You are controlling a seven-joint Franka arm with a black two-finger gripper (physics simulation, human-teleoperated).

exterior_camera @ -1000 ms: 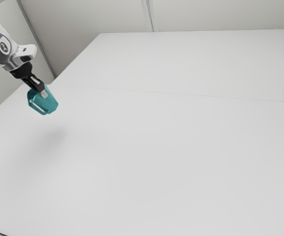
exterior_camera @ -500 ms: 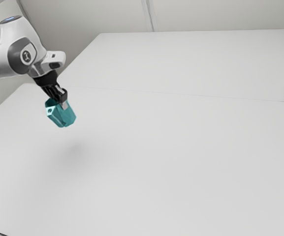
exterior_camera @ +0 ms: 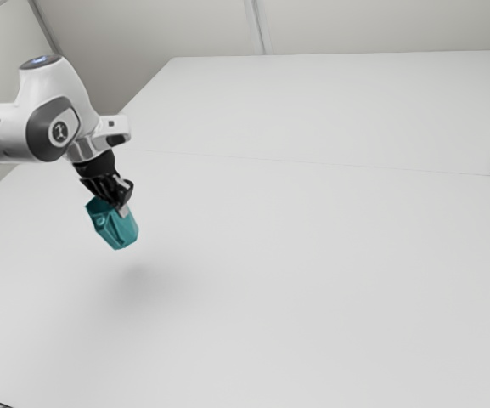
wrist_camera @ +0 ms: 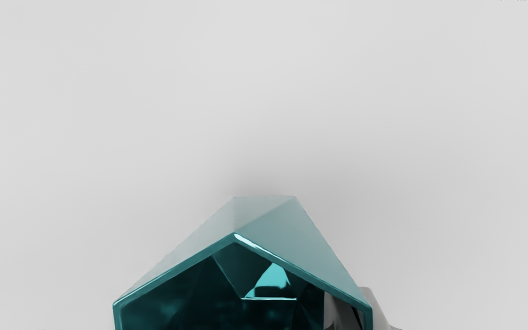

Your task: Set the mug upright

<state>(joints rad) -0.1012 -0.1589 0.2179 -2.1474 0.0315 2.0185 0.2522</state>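
Pincer (exterior_camera: 123, 209) clamped on the wall of the mug (exterior_camera: 119, 231), with one finger (wrist_camera: 376, 310) outside the rim and the other inside it; the gap between them is narrow, about the thickness of that wall. The arm (exterior_camera: 56, 89) comes in from the exterior view's left, its white forearm nearly level, then bends at the wrist so that the hand slants down and toward the exterior view's right. All of this hangs in the air above the white surface (exterior_camera: 312, 272), with a soft shadow (exterior_camera: 138, 285) below.

The mug is teal and faceted, with flat sides, a glossy angular rim and a narrower base. It is held aloft, clear of the surface, and tilted, mouth up toward the hand, base angled downward. Inside, it looks dark, with one bright turquoise patch.
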